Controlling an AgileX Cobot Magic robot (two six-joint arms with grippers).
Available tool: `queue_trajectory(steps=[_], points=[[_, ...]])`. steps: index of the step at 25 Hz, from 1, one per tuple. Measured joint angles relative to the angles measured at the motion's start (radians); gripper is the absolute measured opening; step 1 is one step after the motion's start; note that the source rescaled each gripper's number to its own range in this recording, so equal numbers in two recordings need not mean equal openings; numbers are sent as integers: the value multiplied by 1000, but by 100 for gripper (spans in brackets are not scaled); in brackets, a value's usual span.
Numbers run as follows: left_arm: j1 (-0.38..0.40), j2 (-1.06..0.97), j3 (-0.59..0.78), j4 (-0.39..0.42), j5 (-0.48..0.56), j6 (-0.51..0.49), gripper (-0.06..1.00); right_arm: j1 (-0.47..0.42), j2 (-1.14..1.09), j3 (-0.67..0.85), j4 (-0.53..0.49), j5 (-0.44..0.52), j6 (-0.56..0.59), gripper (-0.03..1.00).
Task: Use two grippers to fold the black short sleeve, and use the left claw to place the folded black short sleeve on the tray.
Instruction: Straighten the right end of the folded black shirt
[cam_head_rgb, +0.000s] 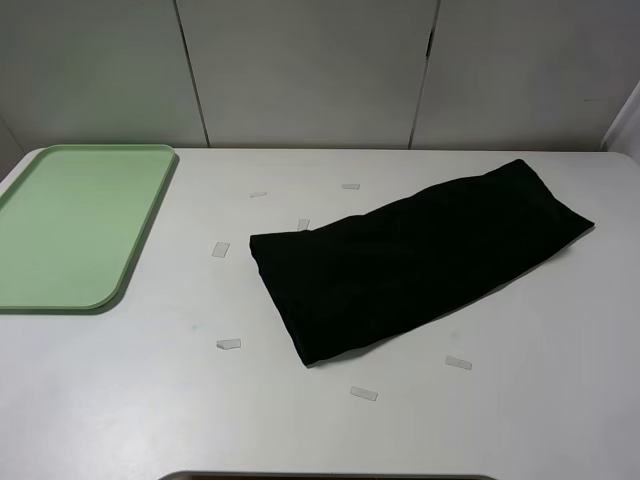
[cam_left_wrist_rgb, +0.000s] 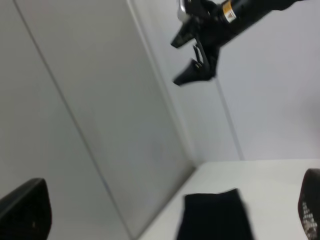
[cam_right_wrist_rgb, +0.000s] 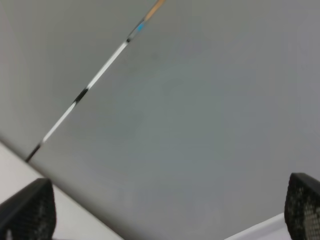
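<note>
Black short sleeve (cam_head_rgb: 420, 262): lies folded into a long, narrow band, flat on the table (cam_head_rgb: 150, 410), right of the middle; plain black cloth faces up.
Lie of the band: runs on a slant, one short end near the middle front, the other toward the back right; long edges slightly uneven.
Band from the left wrist: shows one short end only, flat on the table close to the wall.
Tray (cam_head_rgb: 70, 225): sits at the back left corner of the table; pale green, low rim, rounded corners; well apart from the black short sleeve, with bare table between.
Left gripper (cam_left_wrist_rgb: 170, 200): hangs raised above the table, facing the wall; fingers (cam_left_wrist_rgb: 25, 212) stand spread wide, one at each edge of the wrist view; grips nothing, touches nothing.
Right gripper (cam_right_wrist_rgb: 165, 205): points at the wall, lifted clear of the table; fingers (cam_right_wrist_rgb: 27, 212) stand far apart, one at each edge of its own wrist view; holds nothing. Shows also in the left wrist view, high against the wall, black, fingers parted, a small yellow label on the arm behind it.
Scraps (cam_head_rgb: 229, 344): small clear bits, tape-like, lie scattered on the table around the band; several between it and the tray, two near its front edge, one just at its back edge.
Wall (cam_head_rgb: 300, 70): pale grey panels with dark seams; stands right behind the table.
</note>
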Motion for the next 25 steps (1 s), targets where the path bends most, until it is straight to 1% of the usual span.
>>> queue_trajectory(steps=[3,4,6,8,10,12,14,16,17,23,25], points=[[0,-72,0,36,121,-53,100,0,-53,0,5,3,30,100],[0,-92,0,56,168,-90,100,0,-68,0,10,7,34,100],[0,-126,-1,105,260,-201,100,0,-102,0,22,17,40,100],[0,-152,-1,177,361,-333,100,0,-133,0,40,24,41,100],[0,-180,-1,255,443,-416,100,0,-157,0,60,27,41,100],[0,-213,-1,340,496,-487,100,0,-177,0,80,30,41,100],[0,-224,5,398,516,-539,100,0,-189,0,92,36,42,100],[1,-225,29,424,531,-559,100,0,-195,0,106,46,43,100],[1,-225,29,424,531,-559,100,0,-197,0,111,51,43,100],[45,-226,234,402,506,-575,100,0,-197,0,141,69,43,100],[53,-226,280,395,502,-589,100,0,-197,0,143,70,43,100]])
